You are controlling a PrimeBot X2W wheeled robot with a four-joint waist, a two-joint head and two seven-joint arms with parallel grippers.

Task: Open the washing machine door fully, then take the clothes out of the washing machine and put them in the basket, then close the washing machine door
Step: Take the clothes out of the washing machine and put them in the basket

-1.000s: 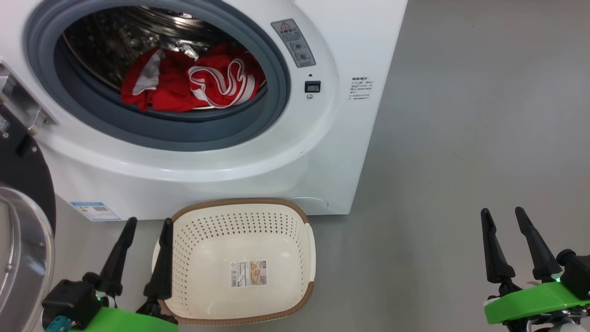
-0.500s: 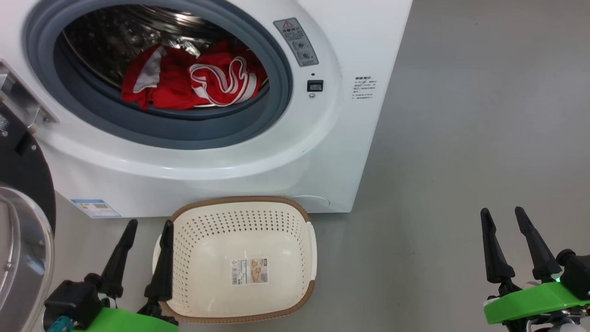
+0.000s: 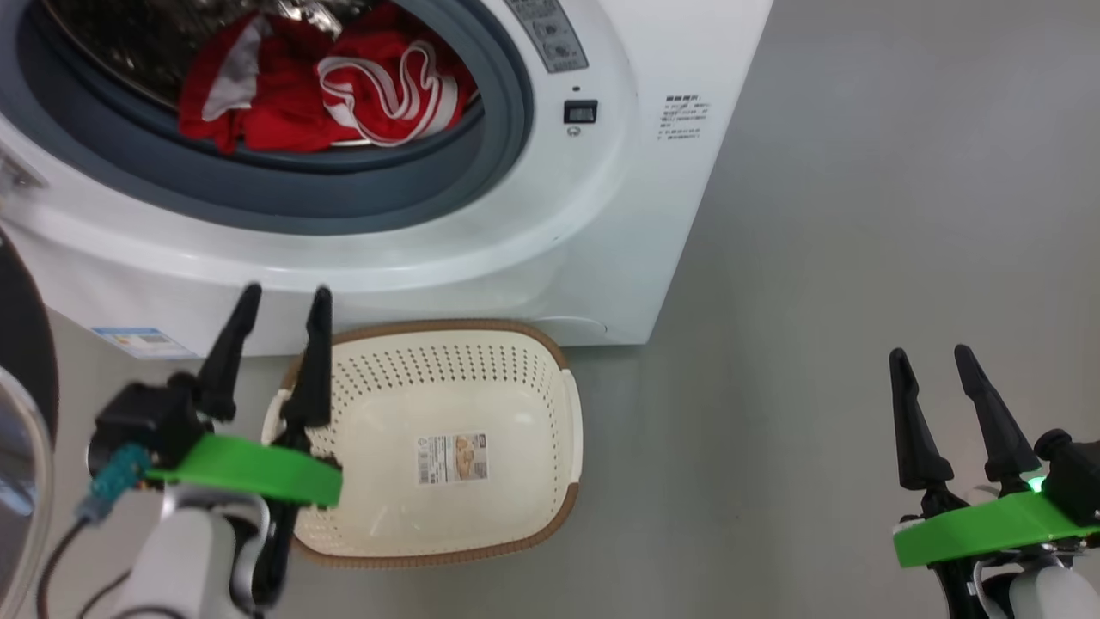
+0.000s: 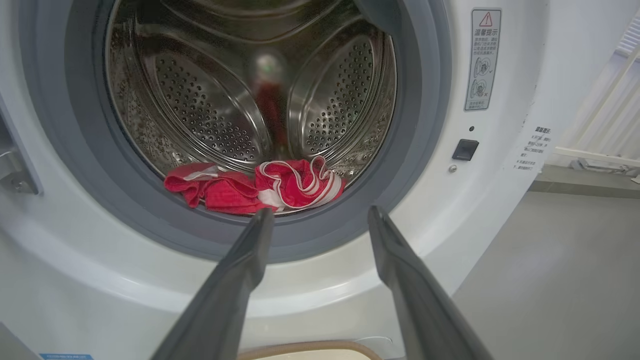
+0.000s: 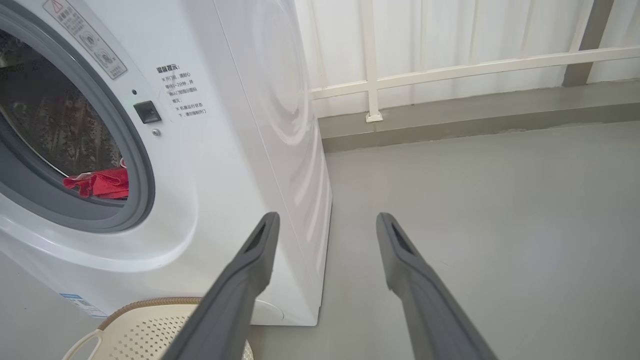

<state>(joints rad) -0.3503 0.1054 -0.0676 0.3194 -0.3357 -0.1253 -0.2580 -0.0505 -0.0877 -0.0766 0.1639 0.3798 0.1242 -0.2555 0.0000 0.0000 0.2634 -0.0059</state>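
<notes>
Head view: clothes lie in the washing machine; basket sits on the floor below its opening to catch them. Left claw and right claw spread apart, empty.

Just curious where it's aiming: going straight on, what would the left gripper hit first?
Likely the left gripper meets the grey gasket at the washing machine mouth, just below the clothes; depth is unclear.
</notes>
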